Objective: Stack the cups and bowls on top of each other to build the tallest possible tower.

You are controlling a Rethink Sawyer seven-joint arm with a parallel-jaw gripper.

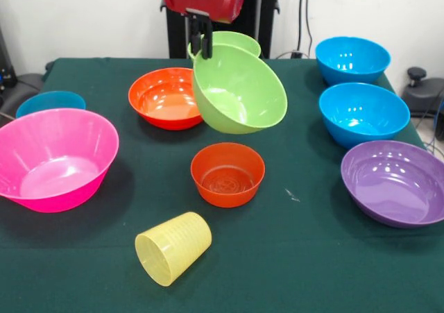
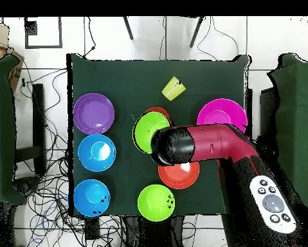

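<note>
The gripper [image 1: 202,44] holds a lime green bowl [image 1: 239,91] by its rim, with the jaws closed on the thin wall at the bowl's high edge. Because the grip is only at one side, the bowl hangs tilted, its opening turned toward the camera, and it is lifted clear of the table [image 1: 305,257]. In the overhead view this bowl [image 2: 150,131] lies partly over the small orange bowl [image 2: 158,112], so it seems the arm [image 2: 201,145] brings it there to set it down on top.

The small orange bowl [image 1: 227,174] stands upright near the middle of the table, just below the hanging bowl. It is probably meant as the base of the tower, which is not yet begun, since no bowl sits in another.

The other pieces wait around it. A larger orange bowl [image 1: 166,98] and a second lime green bowl [image 1: 239,42] are behind. The big pink bowl [image 1: 55,159] is at one side with a blue bowl [image 1: 50,103] behind it. Two more blue bowls [image 1: 352,60] [image 1: 363,113] and the purple bowl [image 1: 397,182] are at the other side. The pale yellow cup [image 1: 173,248] lies on its side near the front edge, so it must be raised before stacking.

The tilt is the risk: the bowl may land crooked.
</note>
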